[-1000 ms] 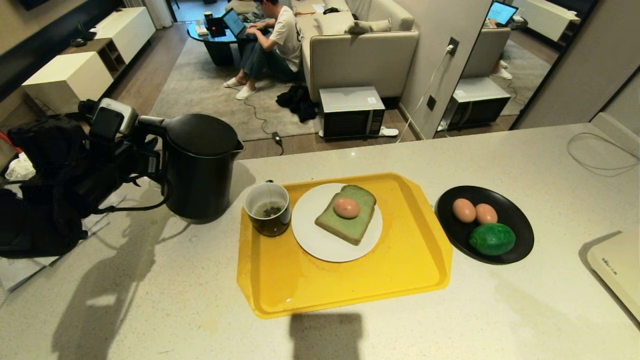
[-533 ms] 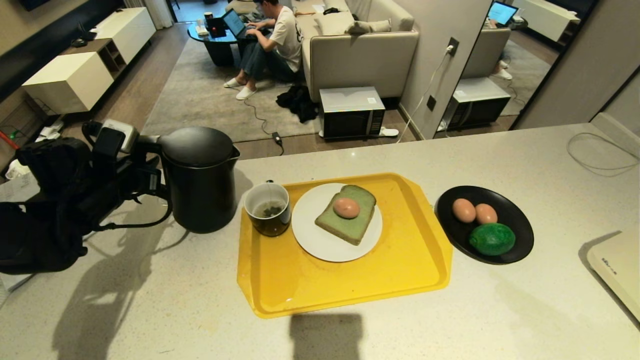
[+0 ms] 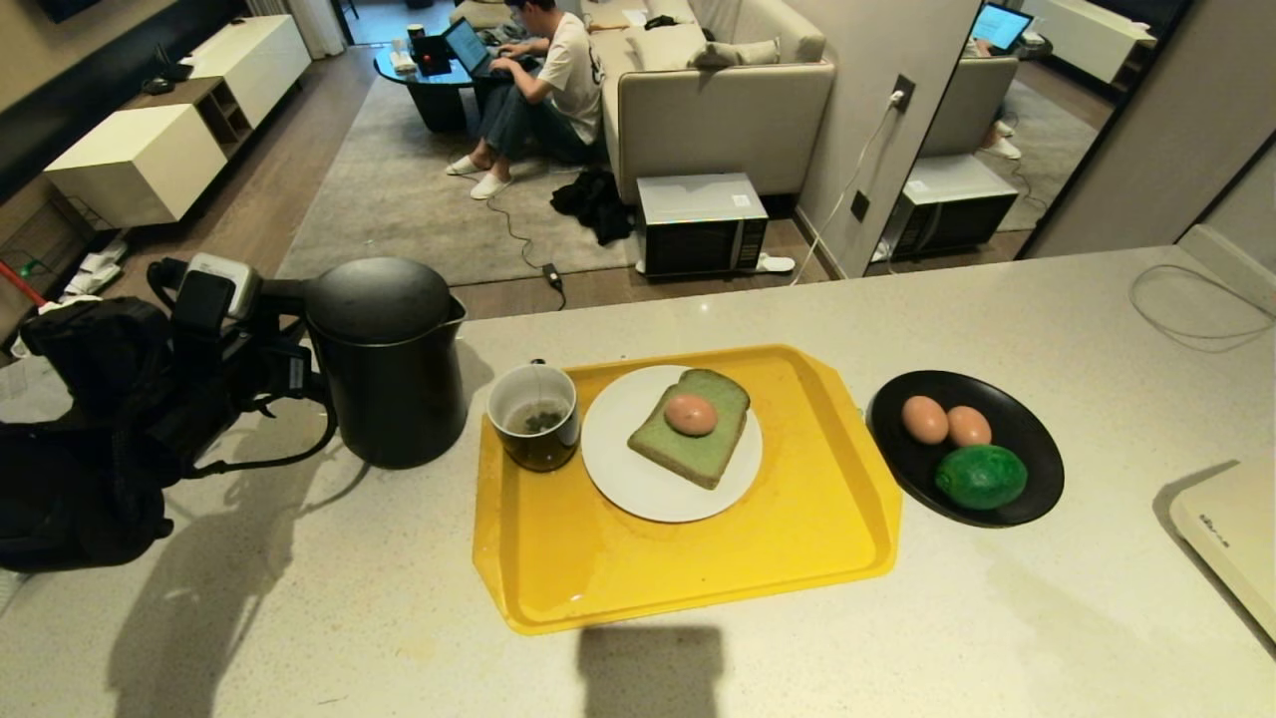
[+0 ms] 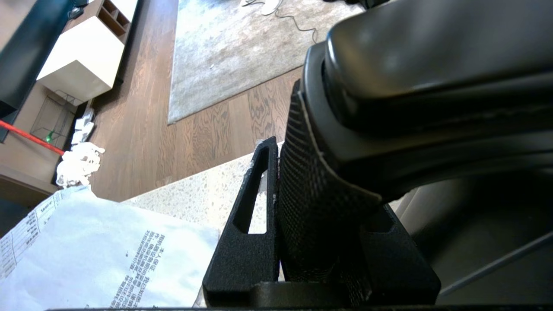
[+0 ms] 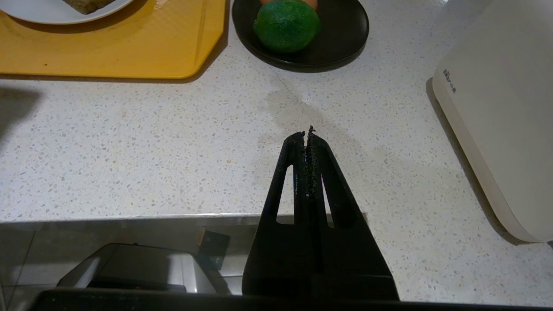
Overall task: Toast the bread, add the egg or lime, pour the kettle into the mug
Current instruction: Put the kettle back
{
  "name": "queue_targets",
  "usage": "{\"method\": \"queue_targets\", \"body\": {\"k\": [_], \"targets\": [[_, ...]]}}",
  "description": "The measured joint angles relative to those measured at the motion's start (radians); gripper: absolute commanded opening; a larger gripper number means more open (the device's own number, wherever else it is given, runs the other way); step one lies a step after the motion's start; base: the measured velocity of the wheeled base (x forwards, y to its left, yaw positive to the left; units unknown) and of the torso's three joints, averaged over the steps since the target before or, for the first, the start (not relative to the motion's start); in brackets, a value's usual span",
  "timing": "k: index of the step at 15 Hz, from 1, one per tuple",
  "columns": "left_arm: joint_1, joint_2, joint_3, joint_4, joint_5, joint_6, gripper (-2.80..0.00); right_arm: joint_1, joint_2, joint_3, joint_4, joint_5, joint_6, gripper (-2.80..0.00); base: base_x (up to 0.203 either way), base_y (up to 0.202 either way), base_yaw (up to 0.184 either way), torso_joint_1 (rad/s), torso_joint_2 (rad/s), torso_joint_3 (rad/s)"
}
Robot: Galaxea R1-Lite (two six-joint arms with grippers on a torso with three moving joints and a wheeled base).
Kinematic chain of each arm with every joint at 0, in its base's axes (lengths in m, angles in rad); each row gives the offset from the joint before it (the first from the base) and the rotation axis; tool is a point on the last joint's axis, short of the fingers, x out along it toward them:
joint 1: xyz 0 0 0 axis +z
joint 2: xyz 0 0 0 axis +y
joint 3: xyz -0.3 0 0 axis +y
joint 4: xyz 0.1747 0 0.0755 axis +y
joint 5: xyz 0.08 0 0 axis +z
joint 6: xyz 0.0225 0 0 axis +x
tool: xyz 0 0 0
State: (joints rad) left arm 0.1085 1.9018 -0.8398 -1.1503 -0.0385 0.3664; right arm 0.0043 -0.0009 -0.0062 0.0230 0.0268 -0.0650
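My left gripper (image 4: pixel 298 207) is clamped on the handle of the kettle (image 3: pixel 387 361).

The kettle stands upright on the counter (image 3: pixel 299 618), at nine o'clock of the mug (image 3: pixel 533 416) on the yellow tray (image 3: pixel 688 568); I judge the pouring done. The egg (image 3: pixel 690 414) lies on the bread (image 3: pixel 692 427). Only my left wrist view shows the pads pressing the handle. My right gripper (image 5: pixel 307 136) rests pressed together at the counter edge.

My left arm reaches in from nine o'clock, its left gripper (image 3: pixel 284 334) level, jaws clamped on the kettle (image 3: pixel 387 361) handle. My right gripper (image 5: pixel 307 134) hangs parked at the five o'clock edge of the counter (image 5: pixel 151 147), jaws pressed together, holding nothing.
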Motion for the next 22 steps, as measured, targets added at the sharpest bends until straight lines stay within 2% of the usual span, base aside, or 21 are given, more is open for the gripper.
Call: {"method": "queue_targets", "body": {"k": [6, 7, 12, 22], "targets": [[0.006, 0.009, 0.007, 0.001, 0.001, -0.024, -2.80, 0.000, 0.000, 0.000, 0.000, 0.000, 0.000, -2.80, 0.000, 0.000, 0.000, 0.000, 0.00, 0.000], [0.006, 0.010, 0.011, 0.000, 0.002, -0.022, 0.00, 0.000, 0.000, 0.000, 0.000, 0.000, 0.000, -2.80, 0.000, 0.000, 0.000, 0.000, 0.00, 0.000], [0.005, 0.005, 0.044, -0.016, 0.004, -0.006, 0.00, 0.000, 0.000, 0.000, 0.000, 0.000, 0.000, -2.80, 0.000, 0.000, 0.000, 0.000, 0.00, 0.000], [0.034, -0.113, 0.223, -0.033, 0.005, 0.015, 0.00, 0.000, 0.000, 0.000, 0.000, 0.000, 0.000, -2.80, 0.000, 0.000, 0.000, 0.000, 0.00, 0.000]]}}
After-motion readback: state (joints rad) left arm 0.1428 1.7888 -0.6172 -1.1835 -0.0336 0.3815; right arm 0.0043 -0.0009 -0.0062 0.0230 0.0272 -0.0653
